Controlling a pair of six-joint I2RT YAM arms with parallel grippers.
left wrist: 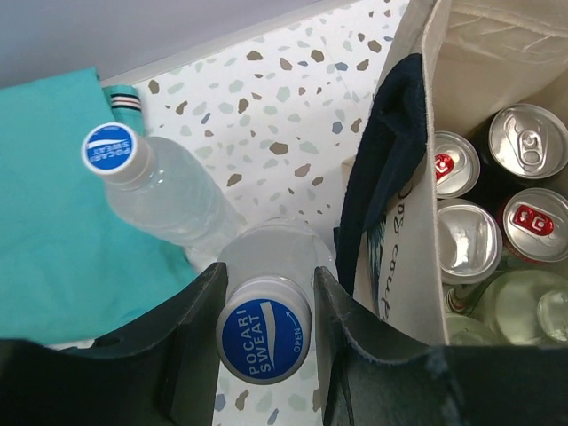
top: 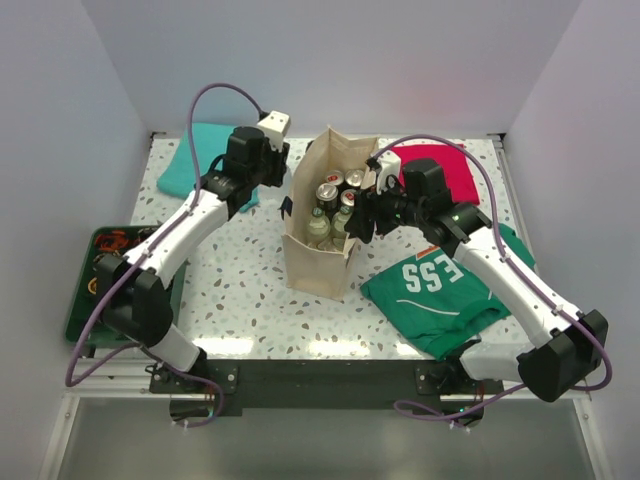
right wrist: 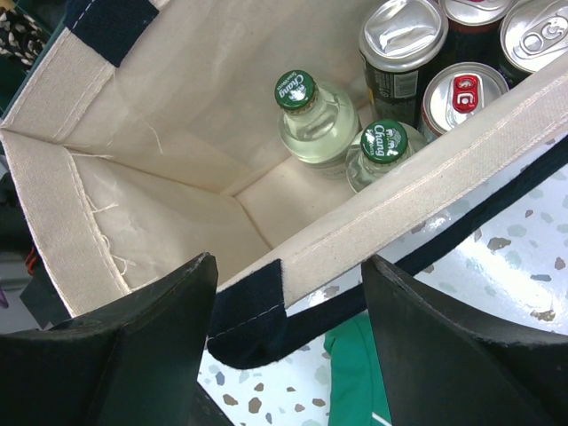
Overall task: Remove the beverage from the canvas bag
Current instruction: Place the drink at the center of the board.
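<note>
**Item 1.** Tall beige canvas bag (top: 320, 265) with dark navy strap handles (left wrist: 382, 160), upright at the middle of the speckled terrazzo table (top: 230, 300), mouth open.

**Contents:** two clear glass bottles with green caps (right wrist: 311, 115) standing side by side, and several silver-topped drink cans (right wrist: 404, 40) packed next to them, some with red pull tabs. The near end of the bag interior is bare fabric.

**Item 2.** Clear plastic bottle with a blue-and-white cap (left wrist: 264, 333), outside the bag, just beside its left wall and next to the hanging navy strap. The left gripper (left wrist: 269, 293) holds it, black fingers pressed in on either side just below the cap. Whether its base rests on the table cannot be told.

**Item 3.** Second clear plastic bottle with the same blue cap (left wrist: 164, 191), near the first, at the edge of a folded teal cloth (left wrist: 53, 222).

**Item 4.** Right gripper (right wrist: 288, 266), fingers spread wide astride the bag's right rim, one inside and one outside, the navy strap between them, not clamped.

**Item 5.** Red cloth (top: 450, 165) behind the right arm; green shirt with white lettering (top: 440, 290) to the right of the bag; dark green tray (top: 85, 300) at the table's left edge.
</note>
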